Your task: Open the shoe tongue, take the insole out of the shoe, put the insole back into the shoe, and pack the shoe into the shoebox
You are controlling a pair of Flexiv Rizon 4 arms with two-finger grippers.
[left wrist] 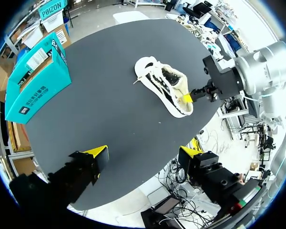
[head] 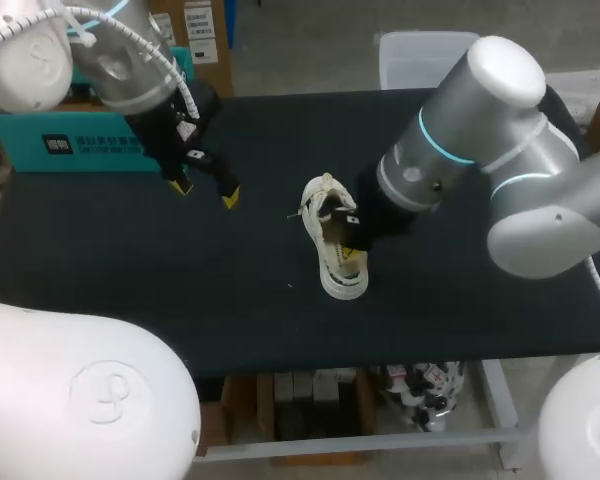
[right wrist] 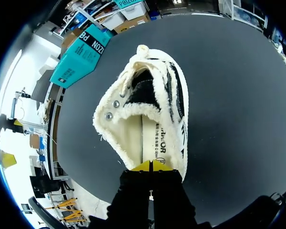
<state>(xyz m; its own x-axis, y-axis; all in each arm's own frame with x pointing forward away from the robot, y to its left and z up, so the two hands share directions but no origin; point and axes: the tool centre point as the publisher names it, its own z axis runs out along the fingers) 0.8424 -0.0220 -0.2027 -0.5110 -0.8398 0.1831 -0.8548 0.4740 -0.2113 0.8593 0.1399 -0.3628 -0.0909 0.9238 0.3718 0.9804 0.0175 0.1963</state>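
Left pincer [head: 205,192] spread, right pincer [right wrist: 151,166] closed

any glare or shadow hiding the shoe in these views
Head view: no glare on the shoe, but the right arm covers part of it. Left wrist view: shoe evenly lit on the black table. Right wrist view: toe end inside is dark, and the insole shows clearly.
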